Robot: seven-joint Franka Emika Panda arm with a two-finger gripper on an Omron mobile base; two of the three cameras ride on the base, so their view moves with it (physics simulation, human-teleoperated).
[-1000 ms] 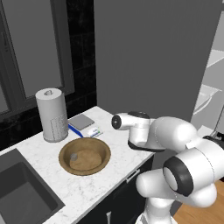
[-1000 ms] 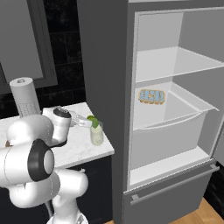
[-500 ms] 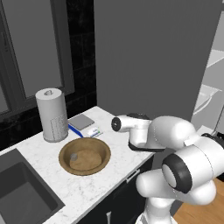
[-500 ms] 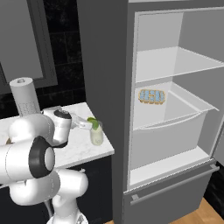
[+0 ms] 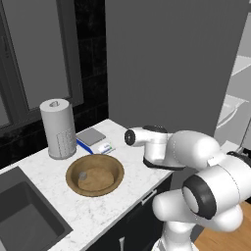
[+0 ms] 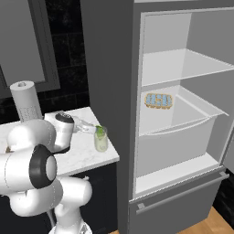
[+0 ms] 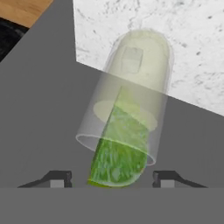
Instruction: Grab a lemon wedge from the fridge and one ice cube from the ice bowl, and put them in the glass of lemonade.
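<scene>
Hand view: my end effector (image 7: 111, 179) stands released, fingertips apart either side of the wedge (image 7: 118, 153), which sits tilted across the glass (image 7: 127, 100) rim, half inside. That wedge looks light, soft and slippery. Next, the cube (image 5: 83, 174) in the bowl (image 5: 115, 169) on the table (image 5: 98, 215): small, slick, best pinched across flat faces.

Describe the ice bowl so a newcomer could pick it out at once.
Start at the white marble counter left of the fridge. Right of the dark sink and in front of the paper towel roll sits the ice bowl. It is round, shallow, brown and wooden, the widest thing on the counter, with one pale ice cube inside.
</scene>
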